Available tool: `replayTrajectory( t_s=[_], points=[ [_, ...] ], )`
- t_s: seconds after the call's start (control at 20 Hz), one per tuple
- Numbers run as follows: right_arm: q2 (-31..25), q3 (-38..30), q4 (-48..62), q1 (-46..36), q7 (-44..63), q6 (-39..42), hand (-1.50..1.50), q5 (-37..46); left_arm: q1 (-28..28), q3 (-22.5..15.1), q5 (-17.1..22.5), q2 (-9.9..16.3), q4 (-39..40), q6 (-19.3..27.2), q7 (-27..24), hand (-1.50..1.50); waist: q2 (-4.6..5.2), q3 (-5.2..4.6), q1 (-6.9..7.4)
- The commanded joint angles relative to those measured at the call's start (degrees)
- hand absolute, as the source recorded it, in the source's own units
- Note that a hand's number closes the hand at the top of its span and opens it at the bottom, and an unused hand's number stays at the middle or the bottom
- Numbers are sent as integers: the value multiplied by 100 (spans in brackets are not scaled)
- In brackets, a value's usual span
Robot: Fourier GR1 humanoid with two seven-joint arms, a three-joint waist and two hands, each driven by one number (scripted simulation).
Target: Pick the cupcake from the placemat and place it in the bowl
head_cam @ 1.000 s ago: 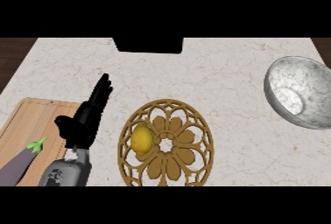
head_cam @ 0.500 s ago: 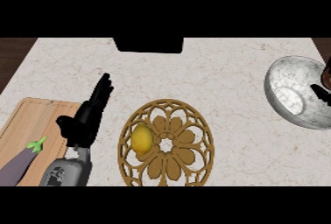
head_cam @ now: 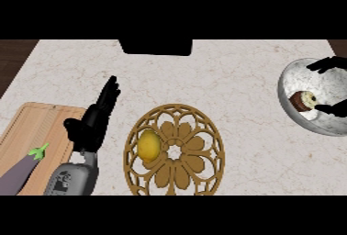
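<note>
**Right hand parts over the bowl, cupcake inside**

Right hand (head_cam: 333, 87) at the counter's right edge: my fingers show above and below the cupcake (head_cam: 304, 100), spread apart, with a clear gap to it above, but the lower fingertip right at its edge as far as I can see. I read the hand as released. The cupcake sits inside the marbled bowl (head_cam: 298, 78), near its middle, apparently resting on the bowl's inner surface; most of my palm is cut off by the view's edge.

My left hand (head_cam: 95, 120) lies open, fingers straight, toward the counter's left side, just beside the wooden cutting board (head_cam: 47, 119) that carries an eggplant (head_cam: 20, 170). A round gold placemat (head_cam: 177, 151) lies near the front edge at the counter's middle, with a yellow lemon (head_cam: 149, 144) on its left part.

The placement looks done, in my judgement. The risk now lies in the withdrawal: a finger could catch the cupcake or the bowl's rim on the way out, tipping the cake or sliding the bowl toward the right edge.
</note>
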Motion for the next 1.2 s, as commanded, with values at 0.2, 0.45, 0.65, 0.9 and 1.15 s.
replayTrajectory(
  t_s=[0.2, 0.45, 0.65, 0.9, 1.15],
  points=[
    [224, -592, 1120, -684, -1160, 898, -150, -437, 81, 172, 15, 139, 37, -47, -168, 0, -32, -3, -114],
    [-67, -1139, 1624, -1022, -1112, 1277, -150, -847, 158, 121, 62, 167, -506, -47, 405, 0, -45, -1, -100],
    [-239, -1371, 1867, -907, -885, 1827, -150, -1130, 111, 37, -70, 7, -216, 72, 259, 0, -56, -4, -186],
    [-571, -1590, 2363, -1087, -600, 2588, -150, -1381, -61, 166, 36, 131, -346, -32, 358, 0, -8, 6, -98],
    [-1001, -1642, 2315, -874, -654, 3420, -150, -1535, 239, -1, 6, 27, -543, -24, 329, 0, -7, 18, -61]
  ],
)
